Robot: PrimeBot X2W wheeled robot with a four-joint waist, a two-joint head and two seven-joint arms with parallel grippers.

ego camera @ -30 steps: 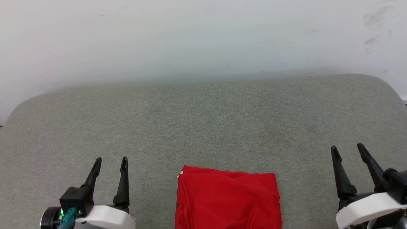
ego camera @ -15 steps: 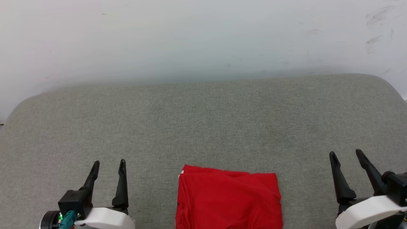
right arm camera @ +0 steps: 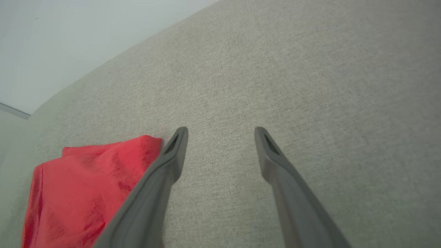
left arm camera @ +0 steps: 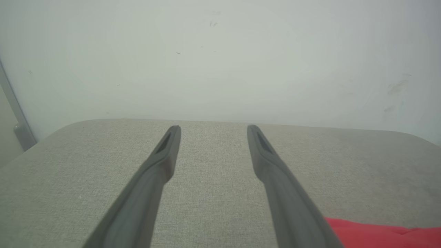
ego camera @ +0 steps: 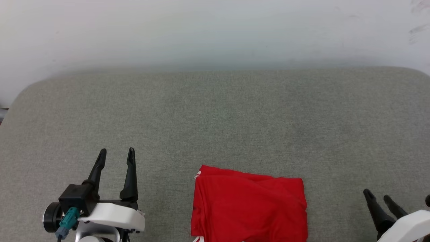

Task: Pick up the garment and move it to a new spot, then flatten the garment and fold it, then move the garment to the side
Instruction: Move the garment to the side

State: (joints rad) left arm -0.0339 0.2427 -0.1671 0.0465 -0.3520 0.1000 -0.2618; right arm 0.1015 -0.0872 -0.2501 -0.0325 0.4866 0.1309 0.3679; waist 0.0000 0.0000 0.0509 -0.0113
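the garment lies on the padded surface, near its front edge. the left gripper is to its left, the right gripper to its right, both apart from it. a wall stands behind the surface.

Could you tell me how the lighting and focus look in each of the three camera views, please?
Head view: evenly lit, sharp, no glare; the garment casts hardly any shadow. Left wrist view: hazy, washed out, the left gripper blurring toward the bottom edge. Right wrist view: surface weave crisp, the right gripper soft near the lens.
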